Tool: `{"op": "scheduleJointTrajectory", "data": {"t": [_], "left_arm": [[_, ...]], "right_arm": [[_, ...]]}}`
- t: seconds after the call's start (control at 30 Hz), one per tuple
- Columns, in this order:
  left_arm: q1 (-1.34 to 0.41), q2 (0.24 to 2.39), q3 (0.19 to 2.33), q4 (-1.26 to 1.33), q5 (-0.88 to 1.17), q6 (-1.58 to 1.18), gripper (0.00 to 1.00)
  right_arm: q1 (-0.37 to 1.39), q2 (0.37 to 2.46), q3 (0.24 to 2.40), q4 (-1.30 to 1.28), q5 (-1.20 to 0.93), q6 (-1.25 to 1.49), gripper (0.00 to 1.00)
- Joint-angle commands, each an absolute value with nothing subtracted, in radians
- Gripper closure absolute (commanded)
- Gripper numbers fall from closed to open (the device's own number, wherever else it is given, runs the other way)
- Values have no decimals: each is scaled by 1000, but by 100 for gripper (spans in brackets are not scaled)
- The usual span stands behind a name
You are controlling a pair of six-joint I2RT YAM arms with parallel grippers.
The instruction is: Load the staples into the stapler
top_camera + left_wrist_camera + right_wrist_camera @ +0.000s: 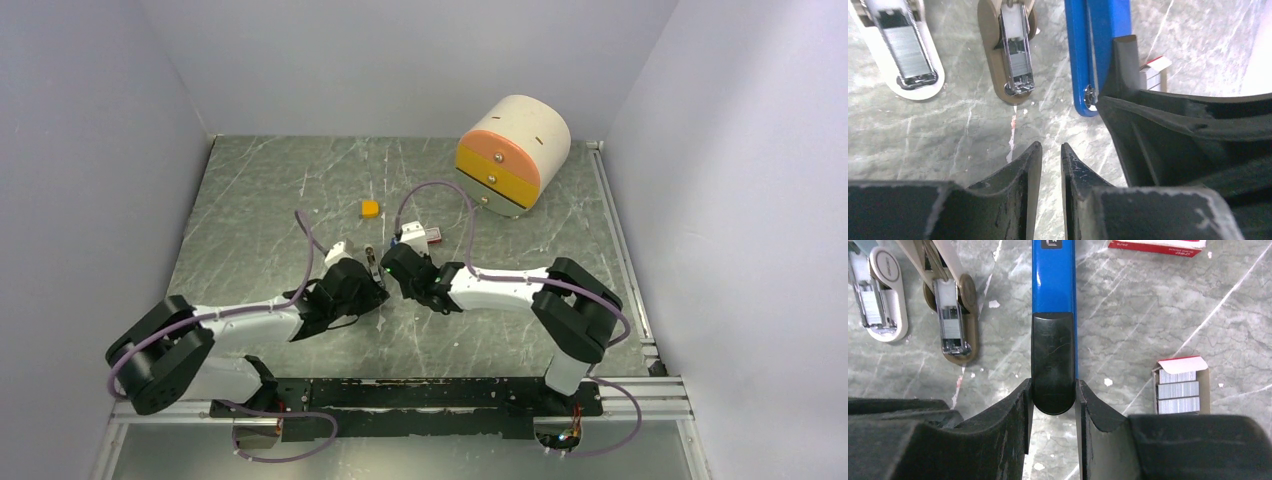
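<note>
Arm links: we record white shells on the left arm [245, 318] and the right arm [500, 287].
Joints: we find bulky black housings on both.
Cables: we see a purple cable [303, 228] along each arm.
Fingers: we note matt black moulded plastic on the left gripper [1050, 145] and the right gripper [1053, 382], scuffed pale at the edges.

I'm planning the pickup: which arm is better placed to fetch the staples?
Left, probably. The right jaws are clamped on the blue stapler; the left jaws are empty and barely open, though the staples lie to the stapler's right.
</note>
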State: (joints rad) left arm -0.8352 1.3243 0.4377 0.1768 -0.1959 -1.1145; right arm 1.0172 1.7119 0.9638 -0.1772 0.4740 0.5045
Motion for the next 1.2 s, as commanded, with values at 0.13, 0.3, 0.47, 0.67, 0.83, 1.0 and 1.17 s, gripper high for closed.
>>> {"op": "scheduleJointTrajectory", "data": {"t": [0.13,0.3,0.47,0.67,0.83,1.0,1.17], "left_arm": [[-840,1192,440,58,-321,-1097,73],[-841,1153,442,21,-348,-1095,72],[-841,1135,433,8,-365,-1097,71],[-840,1141,434,2,-365,-1094,70],[-839,1135,431,2,-368,-1094,70],[-839,1137,437,2,-373,-1089,69],[-839,1134,434,2,-376,-1089,69]], "right_arm": [[1021,1848,958,-286,413,563,79],[1021,1834,994,-325,416,567,77],[1020,1755,1069,-390,462,555,72],[1011,1729,1126,-446,469,518,69],[1006,1727,1118,-456,435,517,64],[1003,1711,1131,-452,440,517,56],[1001,1710,1163,-466,447,497,49]]}}
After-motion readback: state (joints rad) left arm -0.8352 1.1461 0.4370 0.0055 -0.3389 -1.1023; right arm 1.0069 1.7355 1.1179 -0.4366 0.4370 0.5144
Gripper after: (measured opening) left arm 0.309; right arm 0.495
